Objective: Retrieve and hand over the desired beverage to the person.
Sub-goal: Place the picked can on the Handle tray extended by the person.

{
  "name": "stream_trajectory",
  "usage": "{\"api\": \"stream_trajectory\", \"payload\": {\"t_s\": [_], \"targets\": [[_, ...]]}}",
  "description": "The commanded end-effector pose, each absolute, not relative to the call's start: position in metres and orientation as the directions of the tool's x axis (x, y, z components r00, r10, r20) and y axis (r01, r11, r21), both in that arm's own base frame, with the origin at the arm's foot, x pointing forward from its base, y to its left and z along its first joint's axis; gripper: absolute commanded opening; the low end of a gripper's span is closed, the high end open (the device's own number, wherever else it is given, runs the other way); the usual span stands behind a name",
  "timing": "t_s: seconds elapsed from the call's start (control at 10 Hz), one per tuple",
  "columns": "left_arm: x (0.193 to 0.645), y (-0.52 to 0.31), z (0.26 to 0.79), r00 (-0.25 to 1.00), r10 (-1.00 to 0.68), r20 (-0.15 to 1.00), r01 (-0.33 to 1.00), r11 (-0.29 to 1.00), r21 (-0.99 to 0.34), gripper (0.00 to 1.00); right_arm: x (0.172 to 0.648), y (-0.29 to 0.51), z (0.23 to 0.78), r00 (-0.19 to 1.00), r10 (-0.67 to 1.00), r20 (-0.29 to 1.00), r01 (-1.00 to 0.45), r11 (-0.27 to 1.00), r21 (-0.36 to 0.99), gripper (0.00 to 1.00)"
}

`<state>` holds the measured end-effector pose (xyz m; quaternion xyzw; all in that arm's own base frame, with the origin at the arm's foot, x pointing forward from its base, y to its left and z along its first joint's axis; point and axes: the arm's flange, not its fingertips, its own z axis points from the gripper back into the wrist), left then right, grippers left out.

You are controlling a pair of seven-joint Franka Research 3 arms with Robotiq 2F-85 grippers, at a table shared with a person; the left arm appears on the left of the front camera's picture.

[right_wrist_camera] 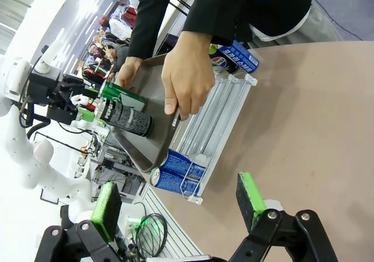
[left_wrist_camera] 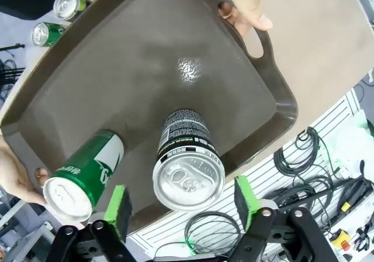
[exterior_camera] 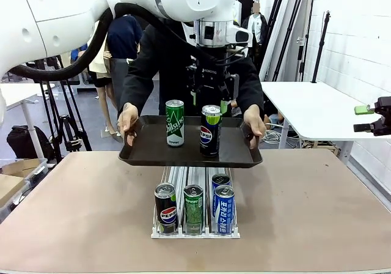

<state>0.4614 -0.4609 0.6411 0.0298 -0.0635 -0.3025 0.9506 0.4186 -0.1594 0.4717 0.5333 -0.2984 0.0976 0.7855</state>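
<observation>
The person (exterior_camera: 160, 60) in a black jacket holds a black tray (exterior_camera: 146, 155) by both handles over the table. Two cans stand on it: a green one (exterior_camera: 175, 122) and a black Pepsi can (exterior_camera: 210, 130). My left gripper (exterior_camera: 209, 99) hangs open just above the Pepsi can. In the left wrist view its green pads (left_wrist_camera: 118, 212) stand either side of the can's top (left_wrist_camera: 188, 180), apart from it, and the green can (left_wrist_camera: 85, 174) is beside it. My right gripper (right_wrist_camera: 178, 206) is open and holds nothing, off at the right (exterior_camera: 374, 118).
A clear can rack (exterior_camera: 195, 231) stands on the brown table below the tray, holding a black Pepsi can (exterior_camera: 165, 208), a green can (exterior_camera: 193, 208) and blue cans (exterior_camera: 224, 208). The person's hands (left_wrist_camera: 245, 2) grip the tray's ends. A white table (exterior_camera: 311, 109) stands at the back right.
</observation>
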Motion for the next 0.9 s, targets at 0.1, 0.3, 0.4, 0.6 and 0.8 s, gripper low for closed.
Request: {"api": "stream_trajectory", "payload": {"t_s": [0.1, 0.3, 0.4, 0.6, 0.8], "targets": [[0.461, -0.456, 0.665, 0.821, -0.554, 0.139, 0.549, 0.832, 0.074, 1.0, 0.418, -0.158, 0.472, 0.8, -0.17, 0.576, -0.477, 0.401, 0.782, 1.0], [0.446, -0.448, 0.688, 0.817, -0.545, 0.188, 0.538, 0.838, 0.092, 1.0, 0.418, -0.158, 0.472, 0.8, -0.17, 0.576, -0.477, 0.401, 0.782, 1.0], [0.442, -0.446, 0.694, 0.814, -0.543, 0.205, 0.535, 0.839, 0.099, 1.0, 0.418, -0.158, 0.472, 0.8, -0.17, 0.576, -0.477, 0.401, 0.782, 1.0], [0.444, -0.441, 0.697, 0.84, -0.507, 0.193, 0.486, 0.861, 0.15, 1.0, 0.418, -0.158, 0.472, 0.8, -0.17, 0.576, -0.477, 0.401, 0.782, 1.0], [0.442, -0.446, 0.698, 0.808, -0.553, 0.202, 0.546, 0.833, 0.094, 1.0, 0.418, -0.158, 0.472, 0.8, -0.17, 0.576, -0.477, 0.401, 0.782, 1.0]]}}
